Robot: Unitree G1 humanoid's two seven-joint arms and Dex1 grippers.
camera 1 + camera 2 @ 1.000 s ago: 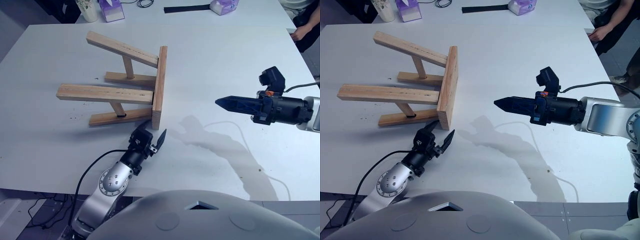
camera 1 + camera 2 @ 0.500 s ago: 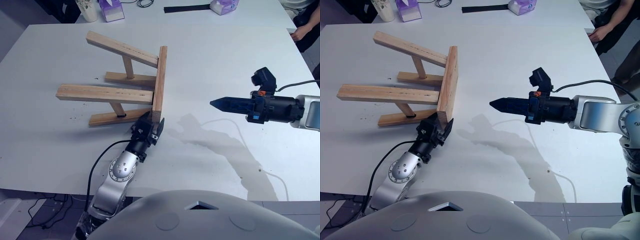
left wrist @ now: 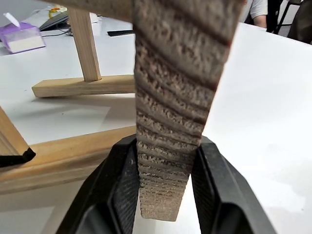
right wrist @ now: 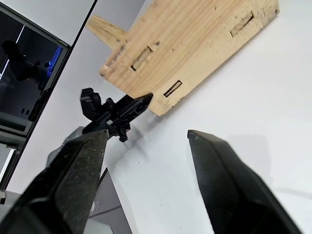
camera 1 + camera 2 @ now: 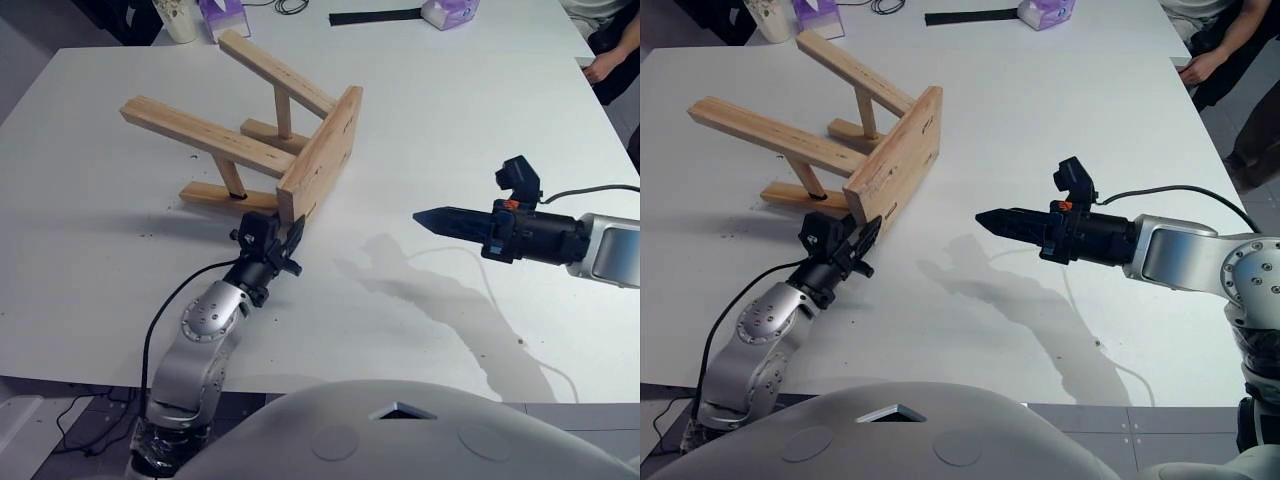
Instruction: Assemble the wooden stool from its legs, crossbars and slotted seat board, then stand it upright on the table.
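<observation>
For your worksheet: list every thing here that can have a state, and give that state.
stool: assembled, tilted on the table, not upright.
left gripper: jaws shut on the seat board edge.
right gripper: jaws open, holding nothing, apart from the stool.

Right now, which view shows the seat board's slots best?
The right wrist view: the seat board faces it, slots plain. The eye views show them small; the left wrist view, just its edge in the left gripper.

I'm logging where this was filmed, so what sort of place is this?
Probably a lab or office workroom: a big white table with a wooden stool, tissue boxes and a cable at its far edge.
</observation>
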